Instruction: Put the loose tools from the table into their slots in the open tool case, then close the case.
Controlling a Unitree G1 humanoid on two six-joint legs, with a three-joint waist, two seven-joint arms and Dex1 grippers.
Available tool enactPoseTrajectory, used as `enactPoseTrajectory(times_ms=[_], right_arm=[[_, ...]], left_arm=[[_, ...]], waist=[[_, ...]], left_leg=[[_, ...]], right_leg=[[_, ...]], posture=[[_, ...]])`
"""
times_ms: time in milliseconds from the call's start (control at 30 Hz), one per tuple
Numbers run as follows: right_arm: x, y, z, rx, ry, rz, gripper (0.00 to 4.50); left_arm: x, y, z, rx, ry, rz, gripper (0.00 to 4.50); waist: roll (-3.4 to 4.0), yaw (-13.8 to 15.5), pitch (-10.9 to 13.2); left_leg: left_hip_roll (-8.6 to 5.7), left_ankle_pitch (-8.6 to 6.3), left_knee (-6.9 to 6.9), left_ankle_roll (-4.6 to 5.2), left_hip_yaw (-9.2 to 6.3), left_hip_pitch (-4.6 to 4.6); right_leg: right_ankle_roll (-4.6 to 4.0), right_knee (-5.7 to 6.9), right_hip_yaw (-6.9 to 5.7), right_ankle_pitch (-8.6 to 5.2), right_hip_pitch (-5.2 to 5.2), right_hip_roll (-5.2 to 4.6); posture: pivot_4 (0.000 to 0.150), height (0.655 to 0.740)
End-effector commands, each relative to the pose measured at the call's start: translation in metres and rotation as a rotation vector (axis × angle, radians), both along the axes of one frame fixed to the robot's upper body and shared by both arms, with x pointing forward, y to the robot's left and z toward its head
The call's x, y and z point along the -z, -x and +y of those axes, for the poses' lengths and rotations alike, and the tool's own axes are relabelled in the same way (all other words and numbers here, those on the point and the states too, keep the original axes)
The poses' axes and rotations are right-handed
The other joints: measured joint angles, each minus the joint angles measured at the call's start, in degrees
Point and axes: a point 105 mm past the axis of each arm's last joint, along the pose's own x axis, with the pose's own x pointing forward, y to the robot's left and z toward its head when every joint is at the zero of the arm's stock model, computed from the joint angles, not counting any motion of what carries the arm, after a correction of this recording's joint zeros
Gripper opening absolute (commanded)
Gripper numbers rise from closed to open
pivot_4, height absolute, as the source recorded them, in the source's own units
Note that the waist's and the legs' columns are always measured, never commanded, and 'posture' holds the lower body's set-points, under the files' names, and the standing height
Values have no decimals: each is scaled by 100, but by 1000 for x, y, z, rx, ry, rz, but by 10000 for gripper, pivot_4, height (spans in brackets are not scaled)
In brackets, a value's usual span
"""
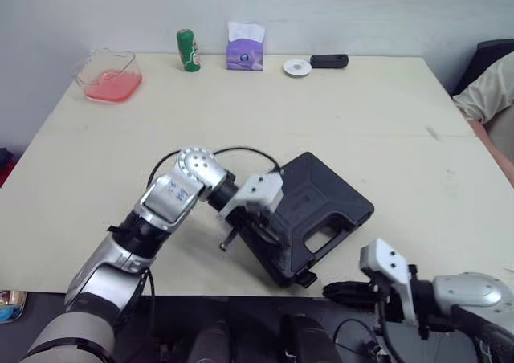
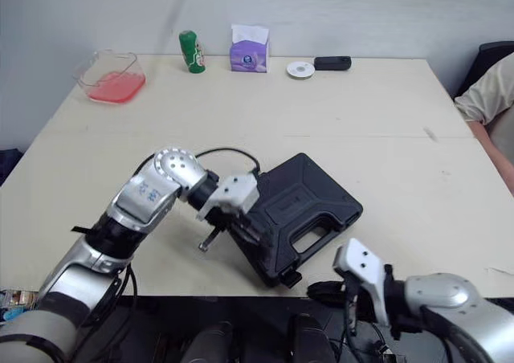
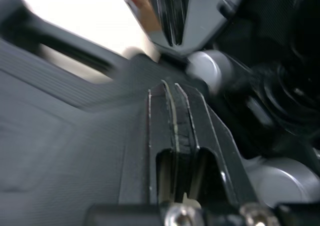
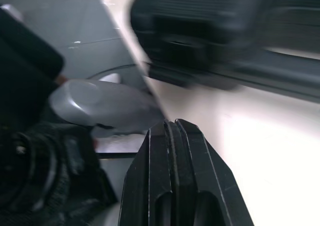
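The black tool case [image 1: 321,202] lies on the table near its front edge with the lid down, its handle cut-out [image 1: 323,238] facing front right. My left gripper [image 1: 271,233] is shut, with nothing between the fingers, and moves over the case's lid; in the left wrist view the shut fingertips [image 3: 175,93] lie over the ribbed lid [image 3: 60,141]. A thin dark rod [image 1: 229,238] pokes out onto the table beside that wrist; I cannot tell what it is. My right gripper [image 1: 331,289] is shut and is at the table's front edge, beside the case's near corner [image 4: 200,21].
Along the far edge stand a clear container with pink contents [image 1: 108,78], a green bottle [image 1: 188,50], a purple tissue box [image 1: 245,51], a white disc [image 1: 296,67] and a black device [image 1: 329,60]. A person's arm [image 1: 490,98] shows at the right edge.
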Motion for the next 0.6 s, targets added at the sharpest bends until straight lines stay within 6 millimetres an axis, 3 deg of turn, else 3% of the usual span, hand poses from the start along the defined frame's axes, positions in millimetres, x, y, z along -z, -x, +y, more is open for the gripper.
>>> enactPoseTrajectory(times_ms=[33, 233, 367, 433, 600], right_arm=[[-4, -5, 11, -7, -29, -46, 0], [-12, -17, 16, 0, -62, -80, 0], [-30, -30, 24, 44, -158, -129, 0], [-33, -39, 25, 85, -176, -139, 0], [-33, -36, 18, 83, -144, -137, 0]], left_arm=[[9, -2, -7, 9, -36, -96, 744], [30, -6, -10, 11, -124, -192, 744], [47, -3, -5, 59, -187, -254, 744], [50, -2, -5, 61, -191, -251, 744], [45, -6, -7, 8, -148, -215, 744]], waist=[[-6, 27, -1], [-8, 30, -6], [-29, 19, -28], [-34, 1, -43], [-29, -5, -63]], left_leg=[[1, 0, 1, 0, -1, -2], [2, -1, 4, 7, -1, 6], [8, -15, 4, 36, -6, 14], [11, -15, 4, 35, -7, 16], [14, -15, 4, 35, -11, 17]], right_leg=[[0, -2, -2, 0, 0, 1], [1, -3, -4, 0, 9, 2], [-1, 0, -7, 0, 19, 3], [-4, 4, -6, 0, 21, 2], [-10, 4, -10, 3, 21, 1]], posture=[[1500, 7400], [1500, 7400], [1500, 7400], [1500, 7400], [1500, 7400]])
